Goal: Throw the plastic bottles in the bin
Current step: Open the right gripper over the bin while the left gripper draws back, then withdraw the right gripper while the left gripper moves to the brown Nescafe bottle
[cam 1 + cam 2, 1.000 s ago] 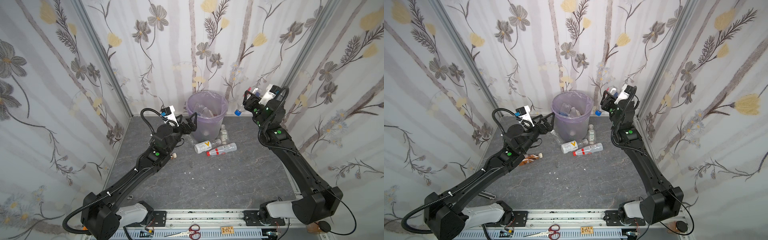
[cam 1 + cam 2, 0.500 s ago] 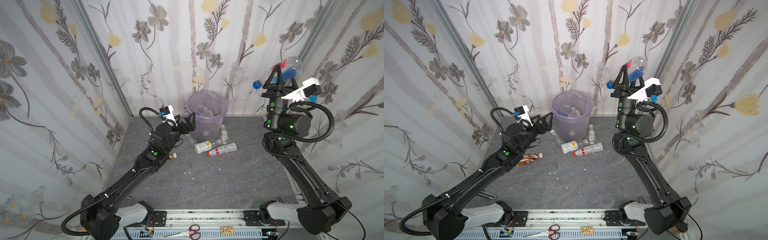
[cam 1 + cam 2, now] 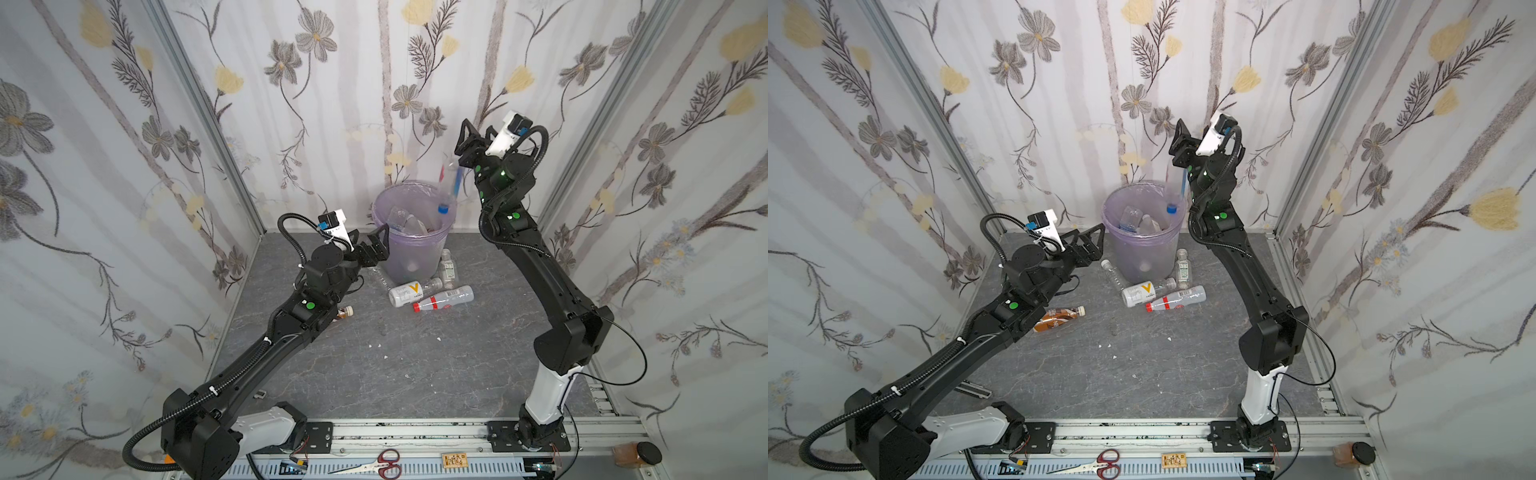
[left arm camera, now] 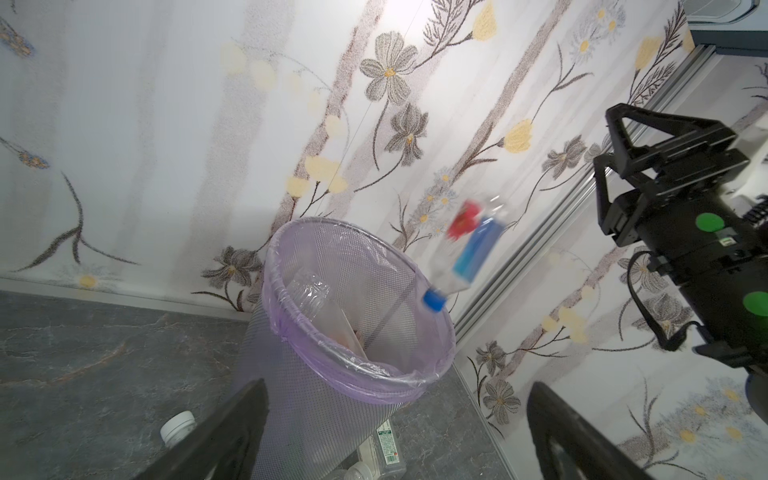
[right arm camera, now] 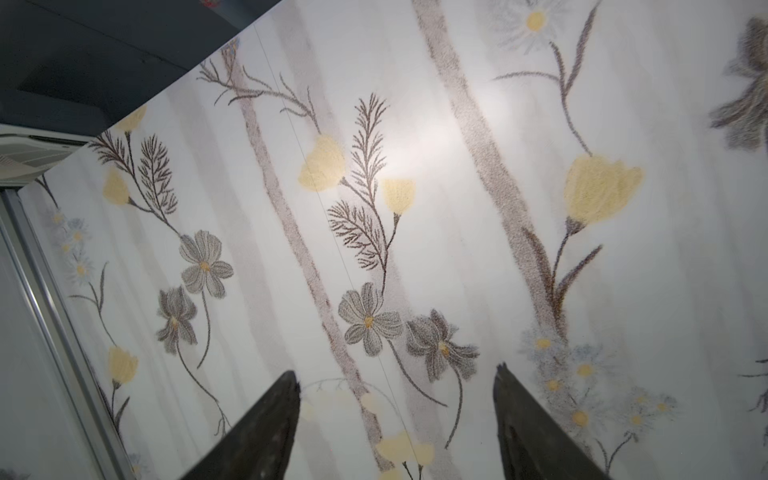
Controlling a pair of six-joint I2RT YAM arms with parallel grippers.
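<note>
right gripper [image 3: 478, 131]: up high near the back wall, jaws spread, nothing between them. Its wrist view shows only wallpaper.
blue-capped bottle [image 3: 450, 187]: in mid-air and blurred, touching neither gripper, just below your right gripper. Long axis near vertical, cap down, cap at the right rim of the bin [image 3: 415, 257].
bin: back centre, lilac liner, several clear bottles already inside.
risk: the cap sits so close to the rim it may clip it and bounce out. Can't call it from these views.
left gripper [image 3: 371, 245]: jaws wide, empty, low, just beside the bin's left wall.
next targets: white V bottle [image 3: 409, 291] and red-labelled bottle [image 3: 442, 299], lying side by side at the bin's foot. Long axes run across the table, red cap toward your left arm.
nearer arm: left, I'd judge. It's low and close, while the right has to come down from well above.
also loose: clear bottle [image 3: 1113, 274] on the floor below the left gripper, green-labelled bottle [image 3: 1182, 266] at the bin's right foot, brown-wrapped bottle [image 3: 1059, 318] partly under the left forearm.
in the way: the bin wall crowds any reach for those nearest it.
ignore: brown jar [image 3: 636, 455] and scissors [image 3: 374, 461] at the front rail.
</note>
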